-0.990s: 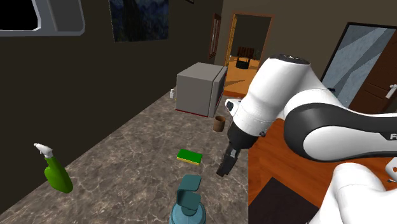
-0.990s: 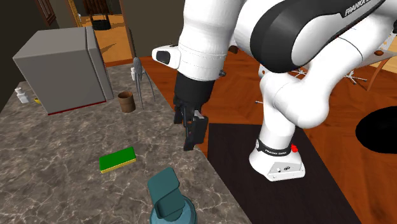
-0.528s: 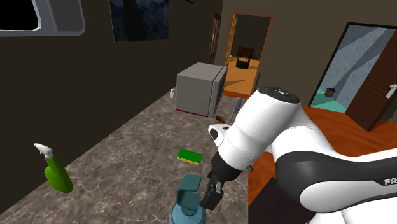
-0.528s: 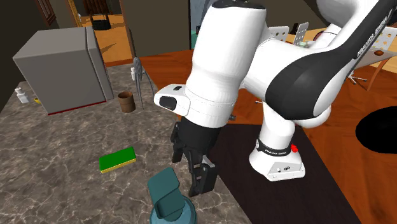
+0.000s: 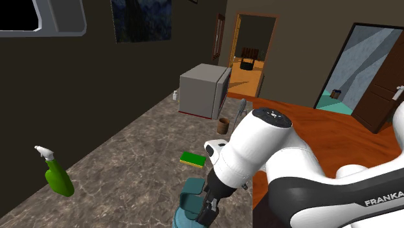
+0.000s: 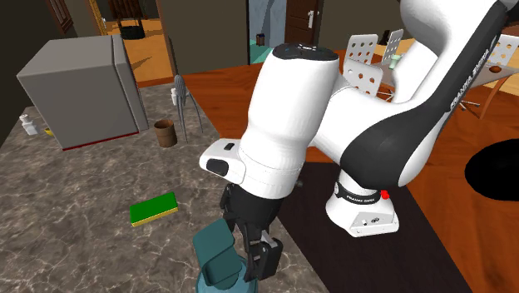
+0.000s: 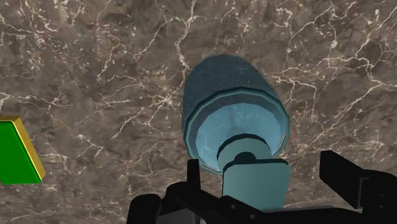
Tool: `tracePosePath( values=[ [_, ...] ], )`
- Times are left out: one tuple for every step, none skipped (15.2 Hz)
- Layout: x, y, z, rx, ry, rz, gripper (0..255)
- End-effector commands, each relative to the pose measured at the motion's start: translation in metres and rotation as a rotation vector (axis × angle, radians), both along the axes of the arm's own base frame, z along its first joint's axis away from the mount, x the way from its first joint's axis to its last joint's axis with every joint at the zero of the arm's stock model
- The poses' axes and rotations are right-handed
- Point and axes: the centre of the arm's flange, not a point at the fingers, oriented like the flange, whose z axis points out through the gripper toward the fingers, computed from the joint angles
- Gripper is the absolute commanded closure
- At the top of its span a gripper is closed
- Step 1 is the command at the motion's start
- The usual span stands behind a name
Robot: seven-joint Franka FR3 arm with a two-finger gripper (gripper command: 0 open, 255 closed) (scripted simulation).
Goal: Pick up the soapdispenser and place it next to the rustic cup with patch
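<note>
The teal soap dispenser (image 7: 232, 108) stands upright on the marbled bench (image 7: 95, 76), near its edge. The claw (image 7: 262, 162) hangs low over it with its black fingers (image 7: 343, 178) apart, one on each side of the pump head and neither touching it. A green sponge (image 6: 155, 209) lies a little beyond the dispenser, and the brown cup (image 6: 165, 133) stands well apart from it, near a grey box (image 6: 79, 83).
</note>
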Motion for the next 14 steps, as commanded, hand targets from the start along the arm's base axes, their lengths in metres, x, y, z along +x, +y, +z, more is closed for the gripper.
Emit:
tracePosePath(
  values=[
    [0.0025,0.0018,-0.0064,0.001,-0.001,0.0,0],
    [0.0025,0.0018,-0.0064,0.001,-0.001,0.0,0],
    [0.0025,0.0018,-0.0064,0.001,-0.001,0.0,0],
    [0.0025,0.0018,-0.0064,0.001,-0.001,0.0,0],
    [0.0025,0.0018,-0.0064,0.001,-0.001,0.0,0],
    [0.0025,0.0018,-0.0064,0.001,-0.001,0.0,0],
    [0.0025,0.0018,-0.0064,0.001,-0.001,0.0,0],
    [0.0025,0.0018,-0.0064,0.001,-0.001,0.0,0],
    [0.0025,0.0018,-0.0064,0.001,-0.001,0.0,255],
    [0.0025,0.0018,-0.0064,0.001,-0.001,0.0,255],
    [0.0025,0.0018,-0.0064,0.001,-0.001,0.0,255],
    [0.0025,0.0018,-0.0064,0.001,-0.001,0.0,255],
    [0.0025,0.0017,-0.0064,0.001,-0.001,0.0,255],
    [0.0025,0.0017,-0.0063,0.001,-0.001,0.0,255]
  ],
)
